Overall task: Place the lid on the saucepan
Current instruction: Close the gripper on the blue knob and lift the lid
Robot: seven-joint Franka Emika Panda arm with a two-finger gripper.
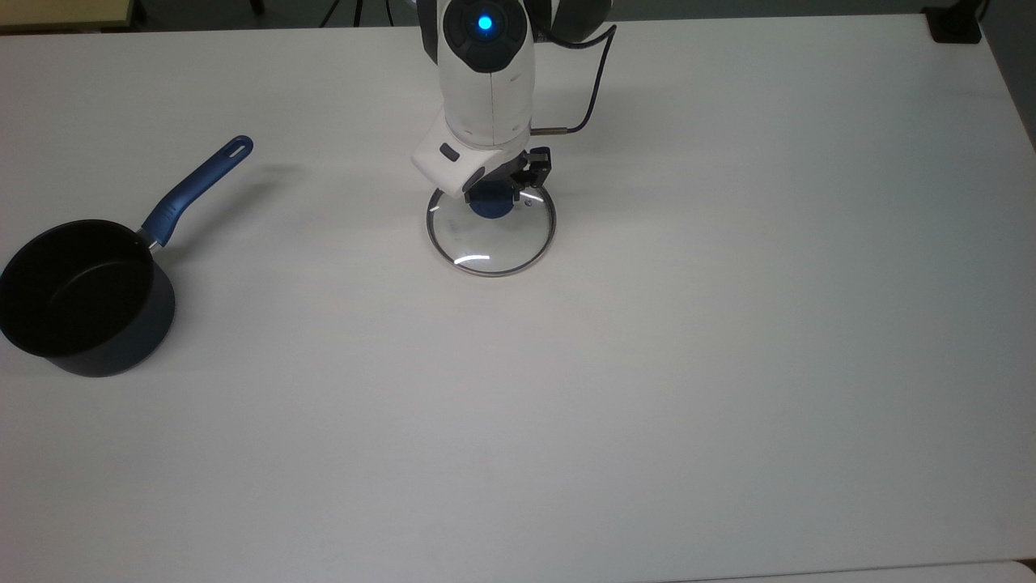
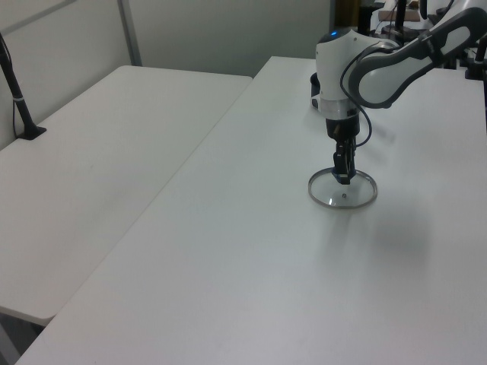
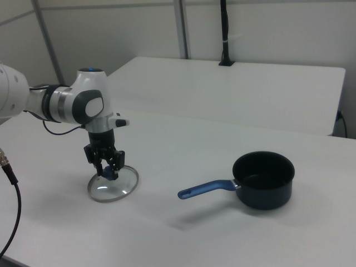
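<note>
Tool (image 1: 490, 191) mostly hidden under the white wrist housing (image 1: 484, 97) in the top view; fingertip gap not readable there. Lid (image 1: 491, 235): far edge and half the blue knob (image 1: 488, 206) covered by that housing. In the left view, saucepan (image 2: 313, 89) almost wholly behind the arm (image 2: 380, 68), sliver of rim left; knob behind the tool (image 2: 342, 173). Left of the lid in the right view, arm (image 3: 11, 100) cut by frame edge. Finger-to-knob contact too small to tell.

The lid (image 1: 490, 235), a clear glass disc with a metal rim and blue knob, lies flat on the table. The dark saucepan (image 1: 81, 298) stands upright and open, well apart toward the top view's left, its blue handle angled toward the lid's side.
</note>
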